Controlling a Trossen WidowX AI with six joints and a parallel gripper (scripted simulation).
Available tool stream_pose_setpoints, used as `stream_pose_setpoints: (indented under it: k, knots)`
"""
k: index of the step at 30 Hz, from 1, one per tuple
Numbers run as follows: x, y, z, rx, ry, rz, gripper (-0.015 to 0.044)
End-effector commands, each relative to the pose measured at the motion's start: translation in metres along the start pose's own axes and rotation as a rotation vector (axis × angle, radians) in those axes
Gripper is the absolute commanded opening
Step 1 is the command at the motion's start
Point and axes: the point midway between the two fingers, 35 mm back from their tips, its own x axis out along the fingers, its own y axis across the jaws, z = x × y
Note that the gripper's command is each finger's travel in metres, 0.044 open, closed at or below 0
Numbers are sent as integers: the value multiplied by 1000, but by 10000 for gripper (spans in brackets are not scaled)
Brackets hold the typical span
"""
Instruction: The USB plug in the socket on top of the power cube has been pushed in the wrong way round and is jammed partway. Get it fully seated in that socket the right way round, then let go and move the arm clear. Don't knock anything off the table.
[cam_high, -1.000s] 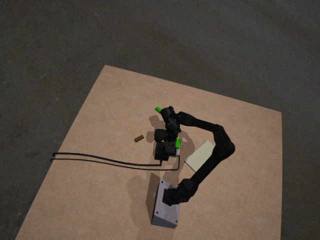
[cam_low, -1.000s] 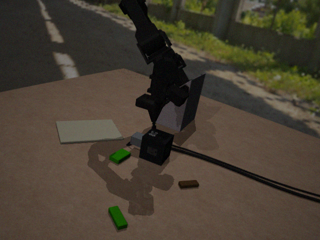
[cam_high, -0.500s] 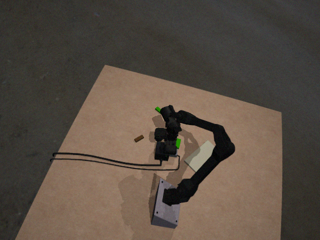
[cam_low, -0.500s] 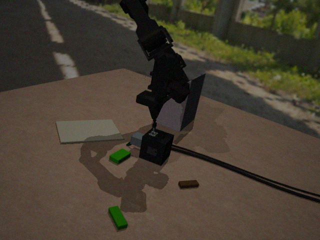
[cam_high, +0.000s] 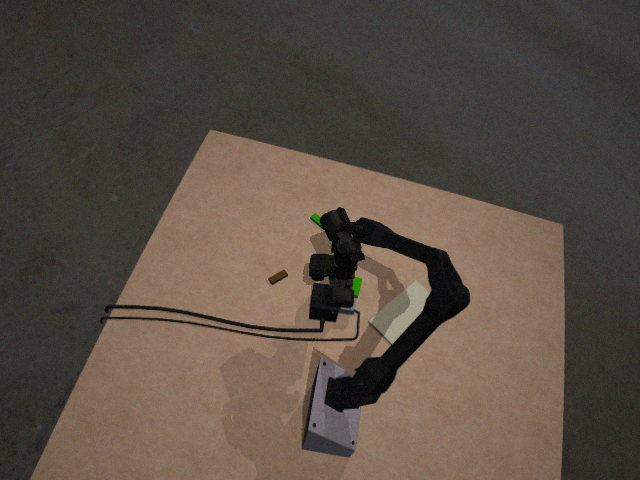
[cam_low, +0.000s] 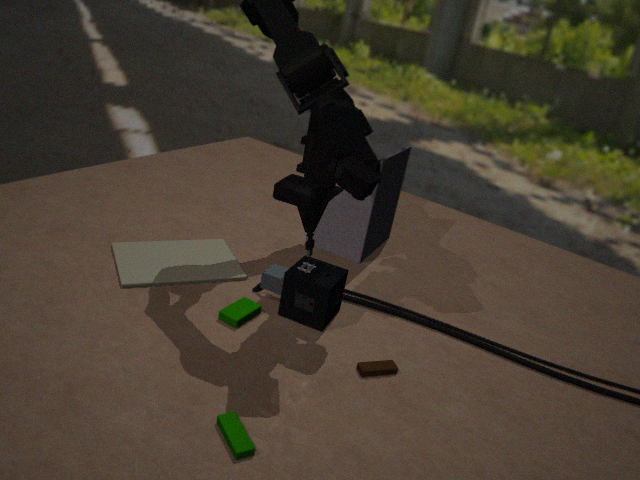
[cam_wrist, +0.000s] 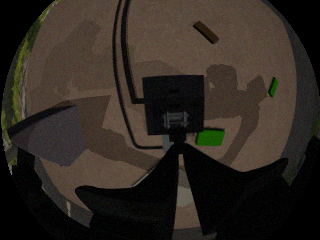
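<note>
The black power cube (cam_high: 320, 310) (cam_low: 330, 284) (cam_wrist: 175, 90) stands on the table. The pale-rimmed socket (cam_low: 306, 267) (cam_wrist: 176, 119) on its top shows with nothing seated in it. My gripper (cam_low: 310, 236) (cam_wrist: 179, 148) is shut on the small dark USB plug (cam_low: 309, 243) (cam_wrist: 178, 135), which points down just above the cube's top. In the wrist view the plug lies at the near edge of the socket. Which way round the plug faces is too small and dark to tell. The fingertips are hidden in the top view.
A grey-blue block (cam_low: 272, 279) sits against the cube. Two black cables (cam_high: 222, 320) (cam_low: 465, 335) run to the table edge. Green blocks (cam_low: 239, 312) (cam_low: 235, 435), a brown block (cam_high: 278, 276) (cam_low: 377, 368) and a pale flat board (cam_high: 400, 315) (cam_low: 175, 258) lie around.
</note>
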Motion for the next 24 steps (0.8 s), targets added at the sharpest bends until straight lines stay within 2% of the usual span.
stream_pose_setpoints:
  k: [1, 8, 24]
  knots:
    - [-3, -2, 0, 9, -6, -6, 0]
    - [-1, 0, 0, 87, -1, -2, 0]
    - [0, 0, 0, 511, -1, -1, 0]
